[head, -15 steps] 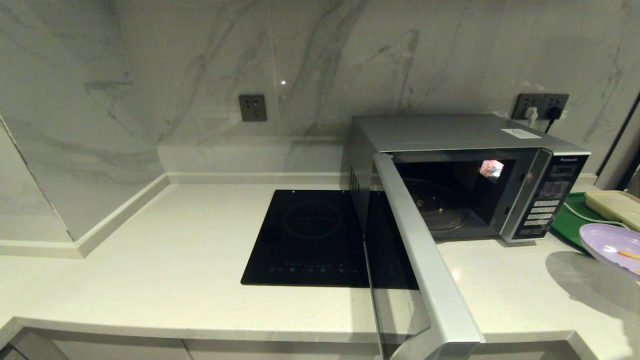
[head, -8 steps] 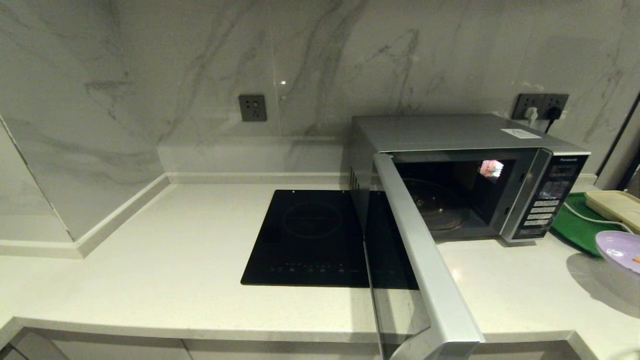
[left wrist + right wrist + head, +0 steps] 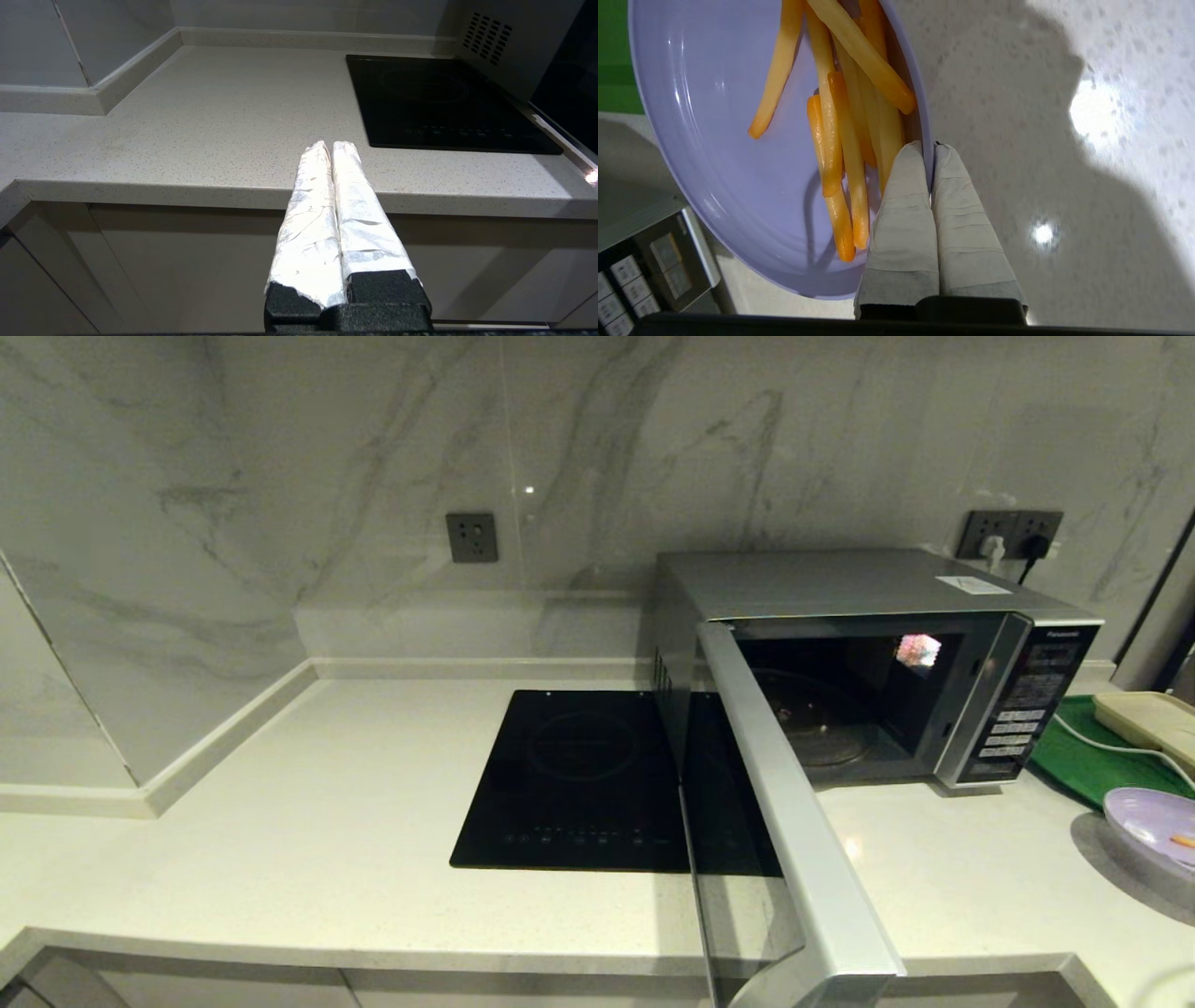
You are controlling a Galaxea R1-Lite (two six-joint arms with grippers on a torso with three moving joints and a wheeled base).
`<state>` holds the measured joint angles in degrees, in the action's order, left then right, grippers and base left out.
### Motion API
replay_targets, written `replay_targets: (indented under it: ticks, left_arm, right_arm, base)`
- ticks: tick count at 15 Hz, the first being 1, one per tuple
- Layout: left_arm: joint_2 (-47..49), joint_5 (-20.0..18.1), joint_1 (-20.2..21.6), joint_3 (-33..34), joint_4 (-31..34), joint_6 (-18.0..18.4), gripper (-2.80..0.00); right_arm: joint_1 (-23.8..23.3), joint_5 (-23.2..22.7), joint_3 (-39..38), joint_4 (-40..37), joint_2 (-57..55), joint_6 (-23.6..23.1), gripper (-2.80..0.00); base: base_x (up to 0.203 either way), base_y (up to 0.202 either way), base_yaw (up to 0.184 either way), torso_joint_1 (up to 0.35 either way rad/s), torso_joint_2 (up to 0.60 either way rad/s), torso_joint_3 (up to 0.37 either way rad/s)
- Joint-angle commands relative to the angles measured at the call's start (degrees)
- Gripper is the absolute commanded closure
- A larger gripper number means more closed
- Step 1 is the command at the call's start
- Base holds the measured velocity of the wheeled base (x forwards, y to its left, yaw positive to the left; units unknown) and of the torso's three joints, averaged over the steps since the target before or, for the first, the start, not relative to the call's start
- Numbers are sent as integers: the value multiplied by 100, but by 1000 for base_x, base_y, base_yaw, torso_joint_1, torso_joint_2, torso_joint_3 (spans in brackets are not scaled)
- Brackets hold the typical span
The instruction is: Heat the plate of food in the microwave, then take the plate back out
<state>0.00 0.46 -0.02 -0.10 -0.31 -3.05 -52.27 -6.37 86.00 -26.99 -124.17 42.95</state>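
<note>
Right gripper (image 3: 930,161), fingers wrapped in pale grey tape, is pinched on the rim of the round shallow lavender plate of orange-yellow fry sticks (image 3: 738,140): one finger inside the rim, one outside, pressed together with only the plate edge between them. In the head view that plate of food (image 3: 1150,821) sits at about 3 o'clock at the far right edge, partly cut off, over the speckled off-white stone countertop (image 3: 280,840), with a dark shadow just under it; cannot tell if it touches the surface. It is outside the big silver box-shaped Panasonic microwave (image 3: 840,588), off to that unit's 4 o'clock and just past its black button panel (image 3: 1022,709). Microwave door (image 3: 794,840) stands swung wide open toward the camera, its dark cavity exposed with the round glass turntable (image 3: 822,723) visible inside. Flat black induction cooktop (image 3: 579,784) is set into the counter at the microwave's 9 o'clock, partly behind the open door. Green rectangular tray (image 3: 1083,756) lies at the plate's 11 o'clock, carrying a cream rectangular block (image 3: 1148,719). Left gripper (image 3: 332,149), fingers wrapped in silver foil tape and closed flat on each other holding nothing, hangs in front of the counter's front edge, above the worktop level.
</note>
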Motion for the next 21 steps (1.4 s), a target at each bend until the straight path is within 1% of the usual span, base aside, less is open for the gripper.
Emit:
replay_targets:
  ticks: [1, 8, 14, 19, 21]
  left_arm:
    - [0, -2, 2, 1, -5, -3, 0]
    - [0, -2, 2, 1, -5, -3, 0]
    - [0, -2, 2, 1, -5, -3, 0]
    - [0, 3, 2, 1, -5, -3, 0]
    - [0, -2, 2, 1, -5, -3, 0]
  right_arm:
    - [-67, -20, 60, 76, -292, -85, 0]
    - [-200, 13, 609, 97, -850, -148, 0]
    - [-240, 13, 813, 97, -1072, -322, 0]
    - [-249, 13, 895, 91, -1182, -335, 0]
    - [-249, 31, 928, 88, -1206, -428, 0]
  base:
    - [0, 0, 0, 0, 0, 0]
    - [0, 0, 0, 0, 0, 0]
    - [0, 0, 0, 0, 0, 0]
    - [0, 0, 0, 0, 0, 0]
    - [0, 0, 0, 0, 0, 0]
